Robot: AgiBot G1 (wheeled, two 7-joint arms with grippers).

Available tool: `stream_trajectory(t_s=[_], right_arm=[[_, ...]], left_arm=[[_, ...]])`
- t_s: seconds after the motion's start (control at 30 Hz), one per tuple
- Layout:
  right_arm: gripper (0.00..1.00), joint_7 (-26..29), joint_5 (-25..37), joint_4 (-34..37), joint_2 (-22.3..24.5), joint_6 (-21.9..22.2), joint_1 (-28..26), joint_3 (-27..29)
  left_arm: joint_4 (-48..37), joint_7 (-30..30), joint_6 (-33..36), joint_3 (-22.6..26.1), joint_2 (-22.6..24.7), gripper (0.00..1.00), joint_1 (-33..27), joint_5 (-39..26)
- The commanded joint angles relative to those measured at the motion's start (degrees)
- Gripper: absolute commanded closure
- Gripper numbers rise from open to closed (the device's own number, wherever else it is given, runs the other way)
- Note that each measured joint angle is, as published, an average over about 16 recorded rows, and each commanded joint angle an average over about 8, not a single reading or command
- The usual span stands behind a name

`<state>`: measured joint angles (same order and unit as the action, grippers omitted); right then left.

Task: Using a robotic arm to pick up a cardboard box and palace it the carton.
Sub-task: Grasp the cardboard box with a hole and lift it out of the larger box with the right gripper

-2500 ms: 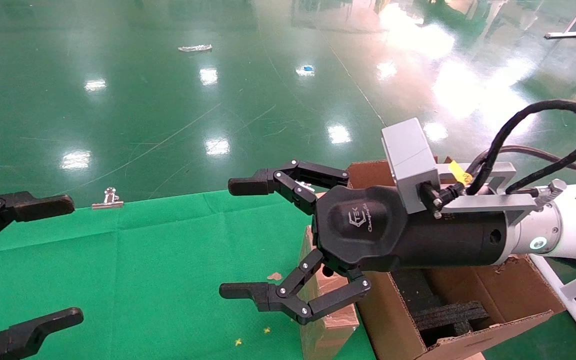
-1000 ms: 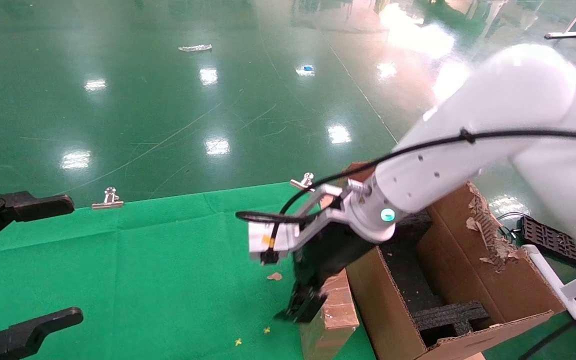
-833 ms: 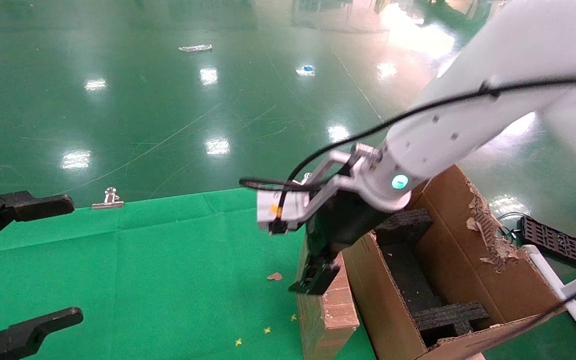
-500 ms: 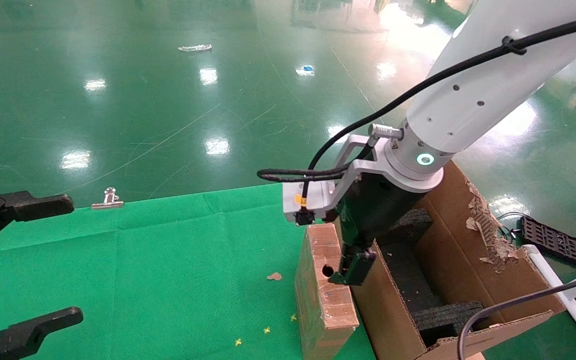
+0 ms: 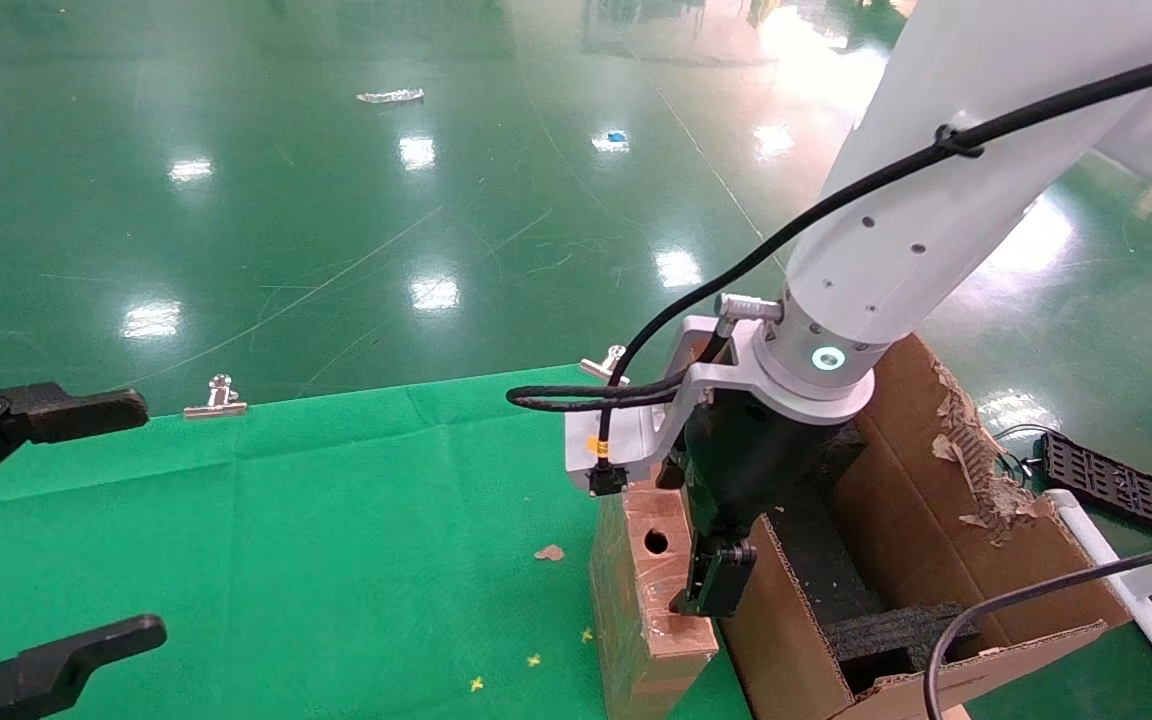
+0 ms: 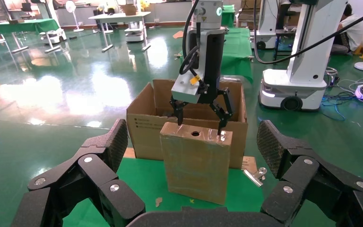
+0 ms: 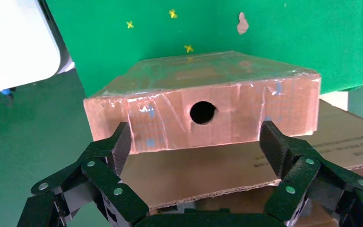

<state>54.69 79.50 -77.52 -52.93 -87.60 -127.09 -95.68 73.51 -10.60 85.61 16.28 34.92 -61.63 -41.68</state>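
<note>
We see the carton at the right edge of the green surface, flaps up, far-right flap torn ragged. Inside: black foam blocks along the bottom, nothing else visible in there.

The cardboard box is standing on edge on the surface, a small gap from the carton's outer left wall, so outside the carton. Taped narrow edge faces up w/ the round hole showing.

The robotic arm (right) comes down from upper right, wrist pointing down over the box/carton gap. Right end effector is released: fingers spread, one at each end of the box's top edge, tips at or just above the tape; left wrist view shows one tip each side of the hole. Can't tell if the pads actually touch. Right wrist view: both fingers flank the box's holed face w/ gaps either side.

Left end effector sits at the far left over the surface, well apart from the box, fingers wide apart, holding nothing.

Around: two binder clips on the back edge of the surface, one left, one near the arm's cable. Small cardboard scrap and yellow bits on the cloth just left of the box. Black grid tray on the floor right of the carton. Carton's left wall sits a small gap from the box.
</note>
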Motion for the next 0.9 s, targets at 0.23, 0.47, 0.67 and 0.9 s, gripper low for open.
stream_trajectory(t_s=[0.23,0.47,0.67,0.9], right_arm=[[0.0,11.02,-1.78,1.64,2.56,1.32,-1.15,-0.91],[0.0,26.15,-5.43,8.08,4.74,0.65,-1.3,-1.32],[0.0,32.08,-8.51,14.39,4.17,0.73,1.35,-1.87],[0.0,33.36,-10.04,19.32,1.84,1.88,4.83,-2.37]], left_arm=[[0.0,0.02,-0.01,0.03,-0.01,0.0,-0.01,0.02],[0.0,0.03,-0.03,0.06,-0.03,0.0,-0.01,0.04],[0.0,0.04,-0.04,0.08,-0.04,0.0,-0.02,0.06],[0.0,0.06,-0.05,0.11,-0.05,0.0,-0.02,0.08]])
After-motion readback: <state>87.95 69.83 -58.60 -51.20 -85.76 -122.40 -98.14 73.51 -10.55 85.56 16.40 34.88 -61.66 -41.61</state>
